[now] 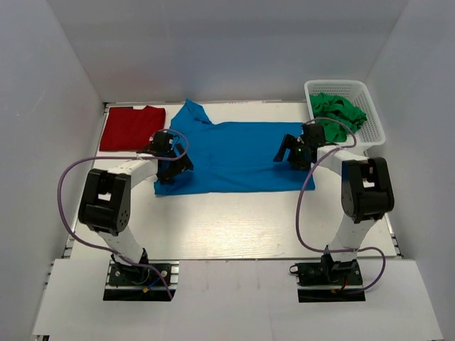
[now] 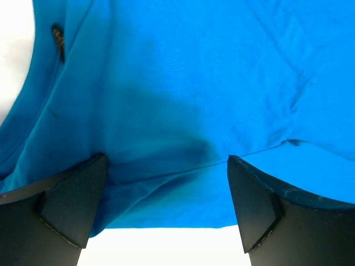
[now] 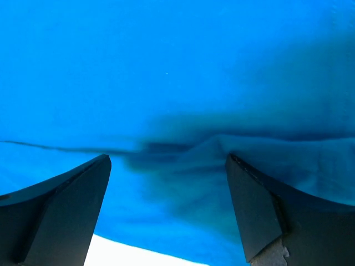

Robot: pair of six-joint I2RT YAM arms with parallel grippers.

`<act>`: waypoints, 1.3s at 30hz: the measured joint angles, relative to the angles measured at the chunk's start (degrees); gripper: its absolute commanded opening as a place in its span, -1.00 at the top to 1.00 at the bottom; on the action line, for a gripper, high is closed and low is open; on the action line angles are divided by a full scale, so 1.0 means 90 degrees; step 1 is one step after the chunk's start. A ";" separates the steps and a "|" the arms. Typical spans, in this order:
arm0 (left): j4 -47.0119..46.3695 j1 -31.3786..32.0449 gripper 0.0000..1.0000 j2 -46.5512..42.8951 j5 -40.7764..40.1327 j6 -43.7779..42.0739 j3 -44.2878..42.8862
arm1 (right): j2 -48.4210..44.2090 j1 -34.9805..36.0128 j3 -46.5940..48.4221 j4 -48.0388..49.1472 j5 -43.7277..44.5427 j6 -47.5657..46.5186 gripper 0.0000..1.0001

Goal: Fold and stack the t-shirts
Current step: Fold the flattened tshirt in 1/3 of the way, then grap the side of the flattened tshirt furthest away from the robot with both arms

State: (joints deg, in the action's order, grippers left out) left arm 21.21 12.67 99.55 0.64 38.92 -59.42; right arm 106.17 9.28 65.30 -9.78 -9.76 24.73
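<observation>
The left gripper (image 1: 178, 162) and right gripper (image 1: 290, 150), fingers apart, flank the blue t-shirt (image 1: 234, 156) lying flat on the table (image 1: 227, 227). We note the red t-shirt (image 1: 129, 128) far left and a basket (image 1: 375, 124) of green cloth (image 1: 338, 110) just beside the right arm.

The bright blue t-shirt (image 2: 183, 83) fills nearly the whole view, lightly creased, with a dark shadow low at its middle. Two black fingers (image 2: 69, 202) stand spread wide apart at the bottom corners. White worktop (image 2: 161, 246) shows beyond the cloth's near edge and at upper left.

Left tool (image 1: 175, 160) and right tool (image 1: 291, 152) both reaching forward, jaws spread wide
</observation>
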 measured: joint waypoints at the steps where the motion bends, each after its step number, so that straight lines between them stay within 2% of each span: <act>1: -0.0022 -0.0010 -1.00 -0.0129 -0.0019 0.0024 0.0155 | -0.0204 0.0002 -0.0304 0.0141 0.0000 0.0036 -0.81; 5: 0.0364 -0.0034 -1.00 -0.1243 -0.0078 0.0357 0.1280 | -0.1345 0.0032 -0.1651 0.0214 -0.0104 0.0214 -0.81; 11: 0.1940 -0.0010 -1.00 -0.2883 0.0299 0.1030 0.2506 | -0.3194 0.0095 -0.3276 -0.0282 -0.0391 0.0352 -0.81; 14: 0.2752 0.0007 -1.00 -0.3228 0.0549 0.1059 0.2565 | -0.3740 0.0112 -0.3390 -0.0925 -0.0359 0.0216 -0.81; 17: 0.3337 0.0012 -1.00 -0.3215 0.0340 0.0901 0.1727 | -0.3852 0.0146 -0.2897 -0.1338 -0.0277 0.0034 -0.81; 21: 0.2834 -0.0029 -1.00 -0.2543 -0.0233 0.0614 -0.0189 | -0.3752 0.0151 -0.1761 -0.1229 -0.0049 -0.0189 -0.81; 26: 0.2183 -0.0119 -1.00 -0.0656 -0.0903 0.0209 -0.2215 | -0.3041 0.0151 -0.0559 -0.0906 0.0287 -0.0311 -0.81; 27: 0.2244 -0.0143 -0.88 -0.0182 -0.1022 0.0148 -0.2654 | -0.2885 0.0151 -0.0437 -0.0894 0.0321 -0.0311 -0.81; 29: 0.2261 -0.0153 -0.85 0.0882 -0.1270 0.0017 -0.3611 | -0.2548 0.0148 -0.0243 -0.0894 0.0396 -0.0308 -0.81; 33: 0.2310 -0.0172 -0.46 0.2531 -0.1739 -0.0240 -0.4898 | -0.2035 0.0148 -0.0061 -0.0930 0.0559 -0.0313 -0.81; 34: 0.2297 -0.0177 -0.32 0.2769 -0.1817 -0.0294 -0.5010 | -0.1943 0.0148 0.0002 -0.0952 0.0590 -0.0318 -0.81; 36: 0.2339 -0.0177 -0.27 0.3135 -0.1982 -0.0376 -0.5119 | -0.1758 0.0148 0.0163 -0.0969 0.0644 -0.0325 -0.81; 39: 0.2310 -0.0206 -0.08 0.3436 -0.2208 -0.0452 -0.5183 | -0.1574 0.0148 0.0362 -0.0979 0.0712 -0.0323 -0.81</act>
State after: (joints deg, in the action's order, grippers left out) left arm 42.00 10.81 130.47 -19.22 34.85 -106.06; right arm 92.01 10.61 68.55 -18.59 -3.36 21.82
